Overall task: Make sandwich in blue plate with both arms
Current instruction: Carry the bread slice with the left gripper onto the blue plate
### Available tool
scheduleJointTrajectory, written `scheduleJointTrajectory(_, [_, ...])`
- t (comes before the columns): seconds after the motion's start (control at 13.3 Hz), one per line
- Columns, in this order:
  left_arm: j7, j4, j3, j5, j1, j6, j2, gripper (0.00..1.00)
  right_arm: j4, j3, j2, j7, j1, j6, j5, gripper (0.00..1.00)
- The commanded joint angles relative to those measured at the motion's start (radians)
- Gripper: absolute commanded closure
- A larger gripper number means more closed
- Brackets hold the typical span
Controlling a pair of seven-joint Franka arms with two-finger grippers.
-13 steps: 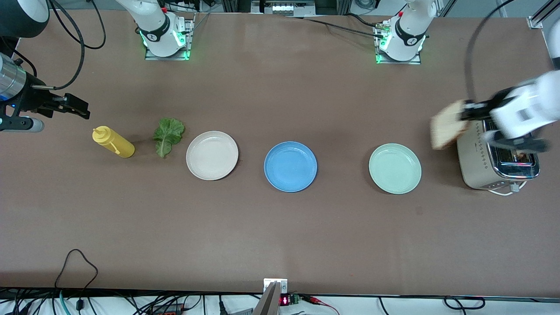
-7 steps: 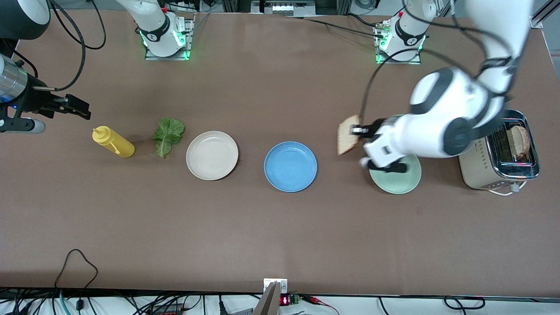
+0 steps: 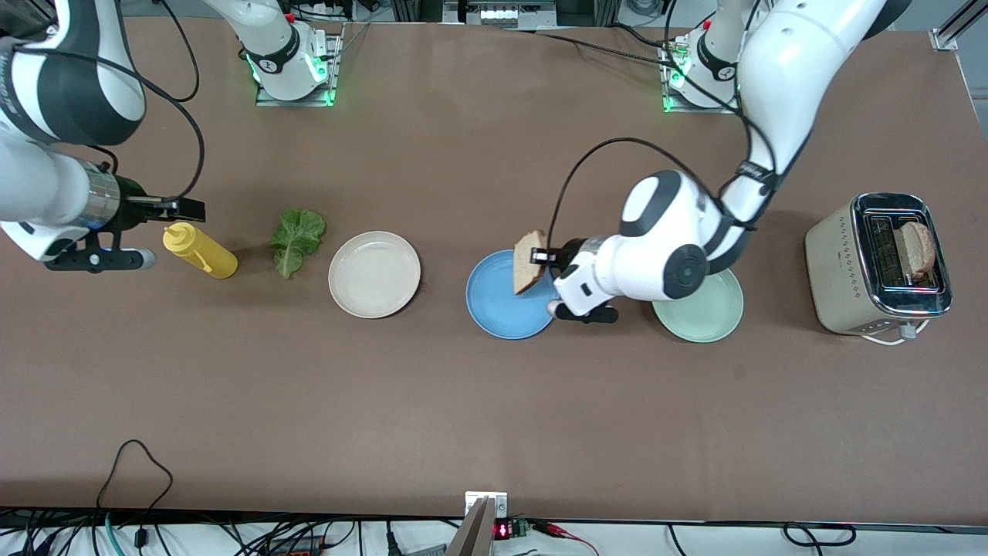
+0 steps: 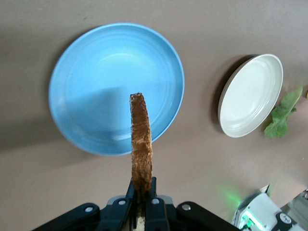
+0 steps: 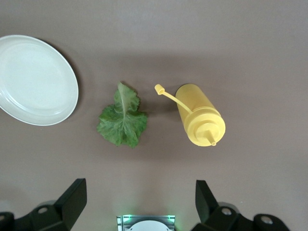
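While the left gripper (image 3: 546, 259) clamps a bread slice (image 3: 528, 261) edge-up directly over the blue plate (image 3: 498, 313) for placement, the right gripper (image 5: 139, 199) hovers with jaws spread near the yellow squeeze bottle, presumably ready to collect it.

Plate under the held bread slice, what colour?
Blue plate, plain, no pattern. Clearest in the left wrist view, under the bread slice.

yellow squeeze bottle (image 3: 199, 250) on its side, cream-white plate (image 3: 374, 274), mint-green plate (image 3: 706, 313), toaster (image 3: 876, 266) toward left arm's end

Left gripper (image 3: 546, 256) fingers clamped, right gripper (image 3: 193, 208) fingers spread wide
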Motion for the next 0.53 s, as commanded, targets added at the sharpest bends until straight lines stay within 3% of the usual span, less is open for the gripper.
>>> scheduleJointTrajectory(0.0, [0.001, 0.030, 0.002, -0.057, -0.026, 0.084, 0.064, 1.00, -0.093, 0.003, -0.033, 0.012, 0.006, 0.055, 0.011, 0.00])
scheduleJointTrajectory(0.45, [0.032, 0.041, 0.005, -0.082, -0.033, 0.128, 0.133, 0.97, -0.406, 0.004, -0.162, 0.190, 0.107, 0.327, 0.003, 0.00])
